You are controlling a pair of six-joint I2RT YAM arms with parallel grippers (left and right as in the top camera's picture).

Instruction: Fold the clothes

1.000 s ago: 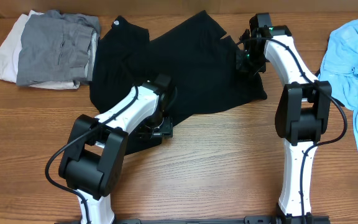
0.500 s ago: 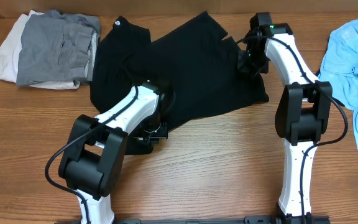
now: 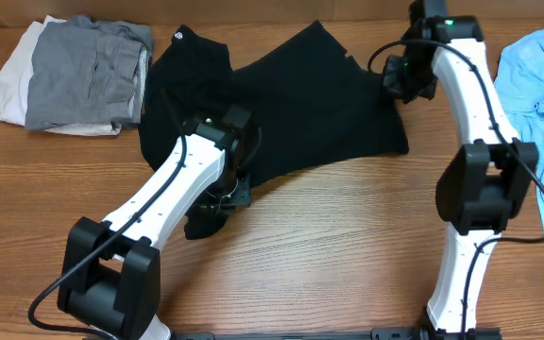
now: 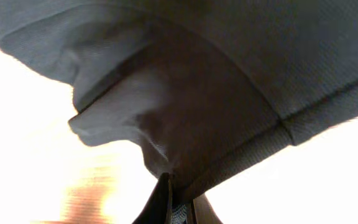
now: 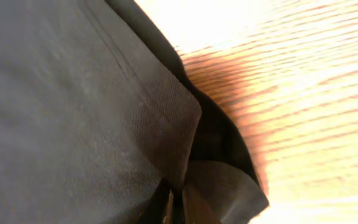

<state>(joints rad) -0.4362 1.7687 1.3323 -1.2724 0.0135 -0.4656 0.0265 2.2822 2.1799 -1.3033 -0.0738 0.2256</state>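
Two grips: left claw (image 4: 178, 190) pinches black shirt (image 3: 300, 104) hem, right claw (image 5: 178, 194) corner.

Overhead even, sharp; wrist cams overexposed, blurry

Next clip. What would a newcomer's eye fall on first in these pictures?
The black shirt sprawls rumpled across the back middle of the table, pinched at both ends: the left fingers are shut on its near-left corner and the right fingers on its far-right edge. A folded grey and white pile sits at the far left, and a crumpled light blue garment lies along the right edge.
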